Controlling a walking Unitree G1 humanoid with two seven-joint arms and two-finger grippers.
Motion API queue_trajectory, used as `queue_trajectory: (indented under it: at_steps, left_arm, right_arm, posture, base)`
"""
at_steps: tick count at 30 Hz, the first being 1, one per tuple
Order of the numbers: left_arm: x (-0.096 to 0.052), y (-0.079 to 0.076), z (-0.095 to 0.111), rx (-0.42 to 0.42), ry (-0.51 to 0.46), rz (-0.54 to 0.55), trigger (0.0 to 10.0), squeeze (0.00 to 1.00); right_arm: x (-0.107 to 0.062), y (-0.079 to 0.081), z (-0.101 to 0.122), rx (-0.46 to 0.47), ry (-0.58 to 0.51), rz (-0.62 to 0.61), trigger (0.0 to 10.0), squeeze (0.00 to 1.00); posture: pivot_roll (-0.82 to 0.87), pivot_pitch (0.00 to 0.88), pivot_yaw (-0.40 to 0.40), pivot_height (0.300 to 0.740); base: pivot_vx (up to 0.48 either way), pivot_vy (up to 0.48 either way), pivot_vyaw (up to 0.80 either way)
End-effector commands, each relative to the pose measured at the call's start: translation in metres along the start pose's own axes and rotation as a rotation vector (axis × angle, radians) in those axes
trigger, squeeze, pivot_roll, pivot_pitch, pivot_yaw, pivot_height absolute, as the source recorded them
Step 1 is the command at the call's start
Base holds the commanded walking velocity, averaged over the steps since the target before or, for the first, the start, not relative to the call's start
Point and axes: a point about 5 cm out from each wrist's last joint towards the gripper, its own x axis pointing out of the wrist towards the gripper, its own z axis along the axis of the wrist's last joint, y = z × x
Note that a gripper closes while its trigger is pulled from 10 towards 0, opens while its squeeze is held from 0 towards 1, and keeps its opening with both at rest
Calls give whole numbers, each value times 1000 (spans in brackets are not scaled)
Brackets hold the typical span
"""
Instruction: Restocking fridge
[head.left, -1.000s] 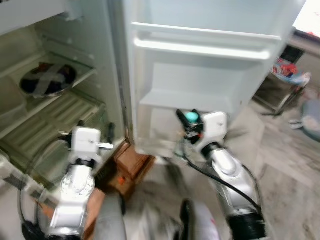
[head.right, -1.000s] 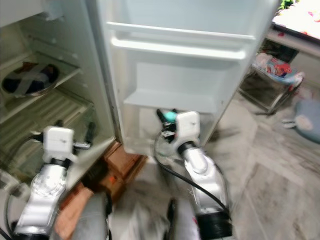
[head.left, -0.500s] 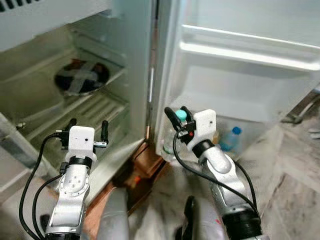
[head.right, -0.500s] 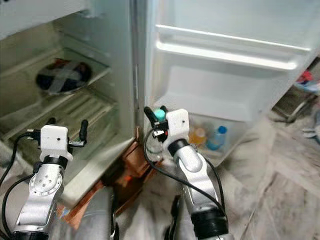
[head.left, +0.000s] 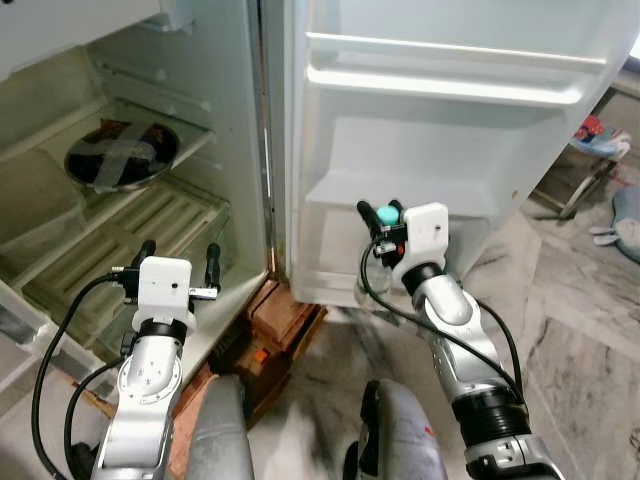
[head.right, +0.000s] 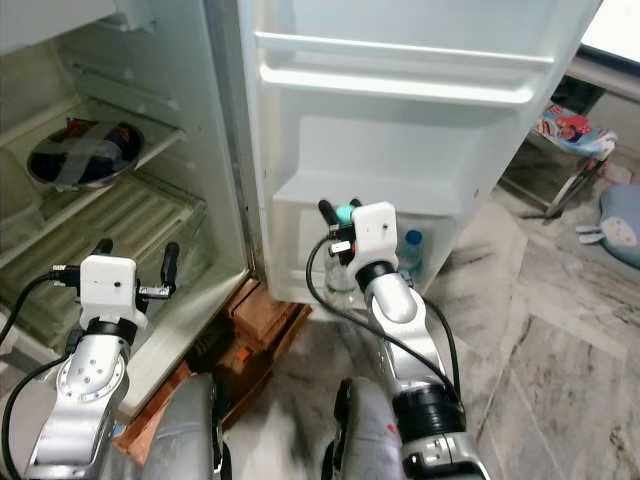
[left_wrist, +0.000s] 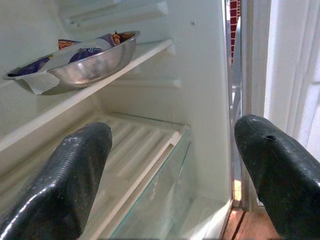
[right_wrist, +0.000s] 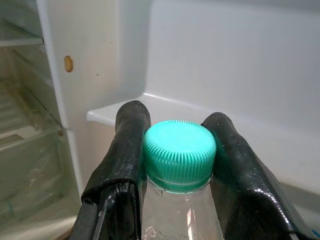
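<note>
Teal-capped clear bottle (right_wrist: 179, 165) stands upright, neck pinched between the two black fingers (right_wrist: 125, 150) of the right gripper (head.left: 384, 214), which is closed on it just below the cap. The bottle sits directly in front of the open fridge door (head.left: 450, 130), w/ the lower door shelf (head.right: 440, 235) just ahead and slightly below; another bottle w/ a blue cap (head.right: 412, 238) already sits there. Left arm is the nearer one. Left gripper (head.left: 175, 262) hangs wide open and empty, facing the fridge interior, where a steel bowl (left_wrist: 85, 62) rests on a shelf.
</note>
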Motion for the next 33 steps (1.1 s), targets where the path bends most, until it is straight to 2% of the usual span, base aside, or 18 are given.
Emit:
queue_trajectory:
  at_steps: [1,7,11,15,19,22,24,28,29,30,33]
  left_arm:
    - [-4,0,3,12,6,-18,10000,0]
    - [-14,5,10,21,9,-19,10000,0]
    - [-18,9,14,26,10,-8,10000,0]
    - [-27,14,19,34,16,1,10000,0]
    - [-28,15,20,36,17,2,10000,0]
    - [-30,16,22,39,21,3,10000,0]
    - [-33,17,24,41,23,1,10000,0]
    - [-35,17,26,42,19,-1,10000,0]
    - [-37,18,28,49,18,-1,10000,0]
    - [-38,18,29,55,18,-2,10000,0]
    - [-38,18,30,63,10,3,10000,0]
  right_arm:
    - [8,7,6,-7,-37,39,10000,0]
    - [24,20,10,-36,-65,115,10000,0]
    - [31,25,12,-80,-78,150,10000,0]
    - [39,23,14,-126,-94,170,10000,0]
    - [40,20,16,-130,-105,168,10000,0]
    - [44,15,18,-187,-113,152,10000,0]
    - [48,16,25,-244,-154,173,10000,0]
    - [57,19,36,-278,-191,168,10000,0]
    - [59,21,41,-272,-225,175,10000,0]
    - [62,22,50,-306,-276,159,10000,0]
    - [64,22,57,-364,-322,141,10000,0]
  posture:
    - [163,130,-51,589]
    - [200,193,-47,549]
    - [220,221,-46,545]
    - [236,247,-45,545]
    - [242,256,-44,535]
    - [250,266,-41,520]
    - [256,272,-37,520]
    - [261,280,-28,520]
    - [263,282,-26,520]
    - [267,287,-25,520]
    - [272,290,-24,520]
  base:
    - [0,0,0]
    - [0,0,0]
    - [0,0,0]
    - [0,0,0]
    - [0,0,0]
    - [0,0,0]
    - [0,0,0]
    - [0,0,0]
    - [0,0,0]
    - [0,0,0]
    - [0,0,0]
